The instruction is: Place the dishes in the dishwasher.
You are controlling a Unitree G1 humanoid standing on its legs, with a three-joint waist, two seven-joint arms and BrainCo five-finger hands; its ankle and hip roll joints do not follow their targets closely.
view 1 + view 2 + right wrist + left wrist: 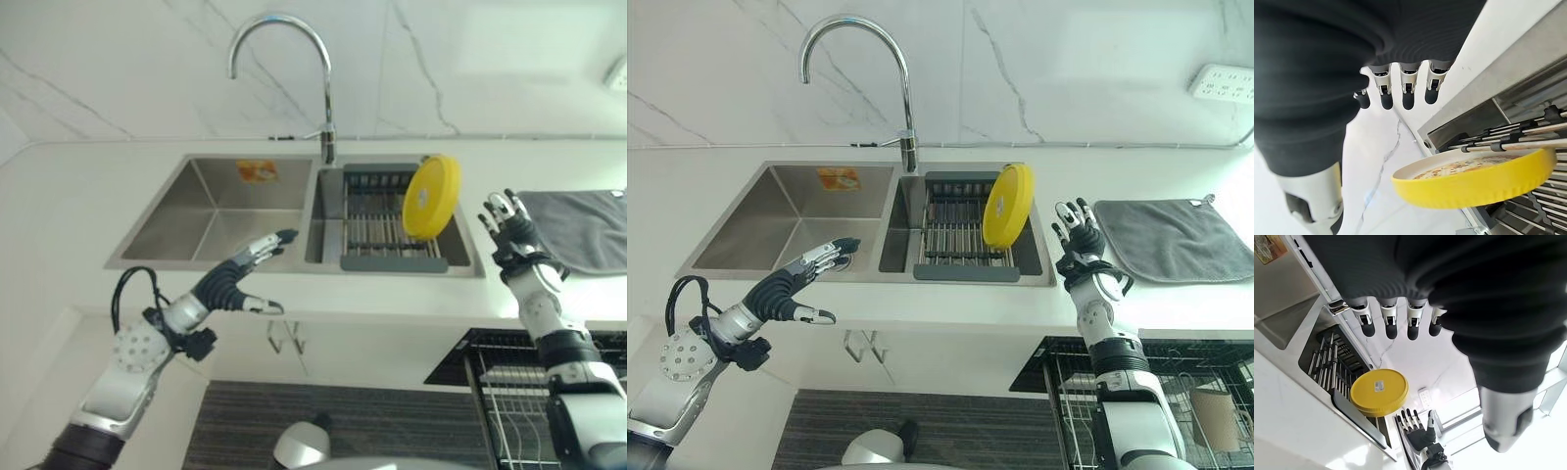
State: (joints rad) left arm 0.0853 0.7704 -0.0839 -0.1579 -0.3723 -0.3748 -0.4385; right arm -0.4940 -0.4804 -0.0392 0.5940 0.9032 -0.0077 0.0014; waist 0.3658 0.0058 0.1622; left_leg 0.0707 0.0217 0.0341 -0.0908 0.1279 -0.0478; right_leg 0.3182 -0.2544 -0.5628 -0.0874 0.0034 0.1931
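A yellow plate [431,197] stands on edge at the right end of the dark drying rack [384,227] in the right sink basin, and it also shows as the yellow plate [1476,182] close to my right hand's camera. My right hand [509,227] is raised over the counter just right of the plate, fingers straight, apart from it. My left hand [235,276] hovers at the front rim of the left sink basin [211,211], fingers extended and holding nothing. The pulled-out dishwasher rack [534,387] is at lower right.
A curved chrome faucet [294,69] rises behind the sink divider. A grey drying mat [583,227] lies on the white counter at right. A cup [1215,416] sits in the dishwasher rack. A striped floor mat [323,421] lies below.
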